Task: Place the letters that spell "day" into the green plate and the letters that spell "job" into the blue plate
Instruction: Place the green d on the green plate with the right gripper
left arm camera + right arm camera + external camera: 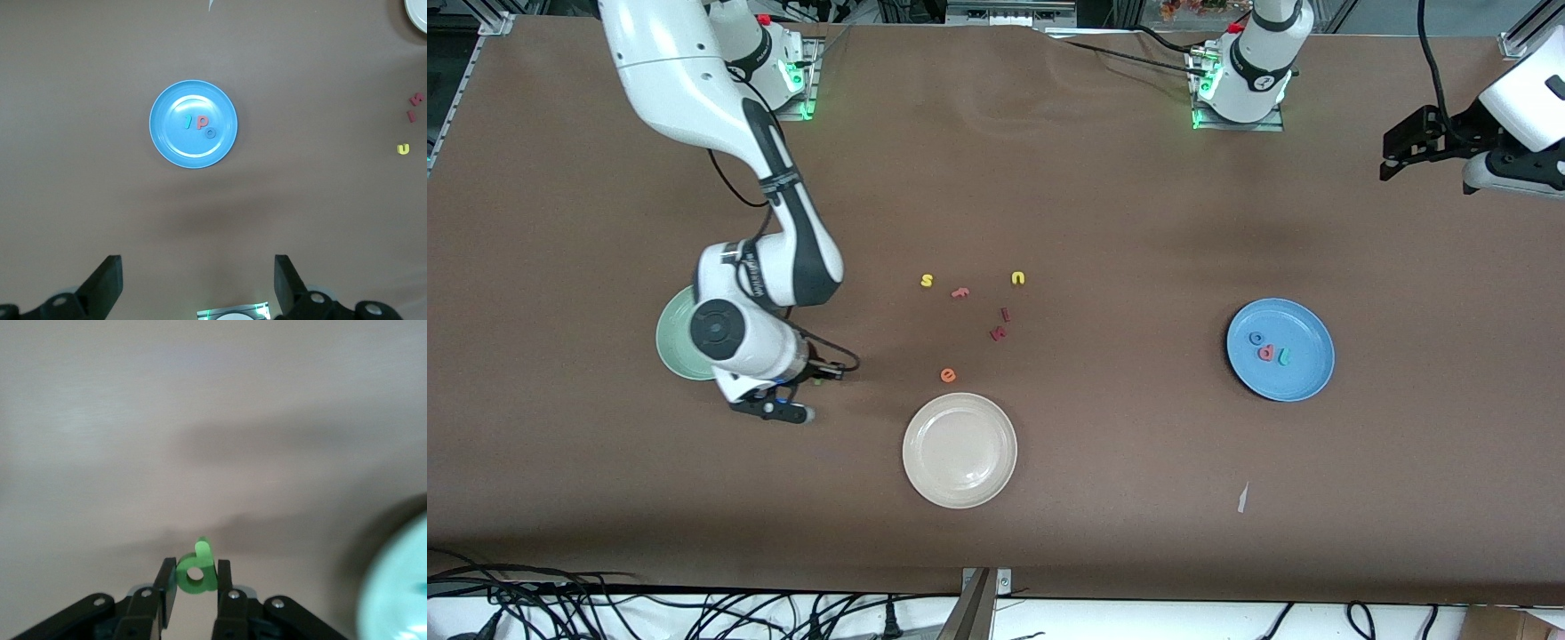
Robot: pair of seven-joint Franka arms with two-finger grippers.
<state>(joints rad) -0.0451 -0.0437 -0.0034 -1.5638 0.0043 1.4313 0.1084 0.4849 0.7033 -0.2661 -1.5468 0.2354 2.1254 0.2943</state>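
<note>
The right claw [195, 581] pinches the small matte-foam green d [197, 572] between its black fingers over the brown table [1103, 204] just beside the round, raised-rimmed green plate [676, 342], while the left claw [197, 283] waits wide apart above the table's edge.

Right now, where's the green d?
The green d is pinched in the right hand, shown in the right wrist view, up over the table beside the green plate at the right arm's end.
</note>
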